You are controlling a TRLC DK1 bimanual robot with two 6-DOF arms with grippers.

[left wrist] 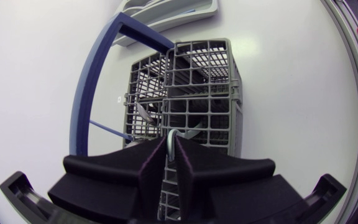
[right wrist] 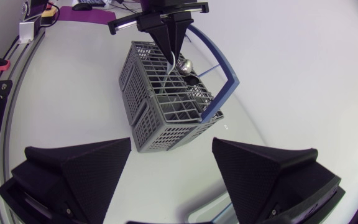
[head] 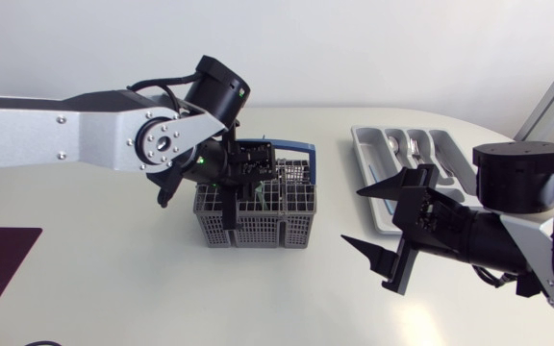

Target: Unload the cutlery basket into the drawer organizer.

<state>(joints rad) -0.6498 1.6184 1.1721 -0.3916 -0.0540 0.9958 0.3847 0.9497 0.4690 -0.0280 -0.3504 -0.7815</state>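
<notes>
L tool [left wrist: 171, 152]: fingers together, clamped from two sides on a thin pale green piece; pointed down into the basket.
Held piece: a spoon [right wrist: 185, 64] by the look of it. A round shiny bowl shows right beside the L tool's tip. The rest is down in the grid, depth n/k.
Spoon axis: approx upright, in line w/ the L tool's fingers. A straight pull up along that axis should prob. clear the cell walls.
Basket [head: 258, 219]: grey grid, directly under the L tool. Its blue handle [head: 296, 151] arches over the side away from the L tool.
Other cutlery: at least one metal piece [left wrist: 143, 112] in a cell ahead of the L tool; type unclear.
Organizer [head: 362, 144]: grey tray beyond basket and blue handle from the L tool, well apart from it. Forks [head: 414, 146] lie in one slot.
R tool [head: 351, 216]: fingers wide apart, holding nothing. It hovers above the counter [head: 113, 288], pointed at the basket, organizer just beside it.
Nearer arm: R tool is nearer the organizer, but the L tool has the spoon.
Step (est.): grip made, spoon not yet clear of the basket.
Watch: the carry to the organizer passes the blue handle, so the spoon prob. needs height first.
</notes>
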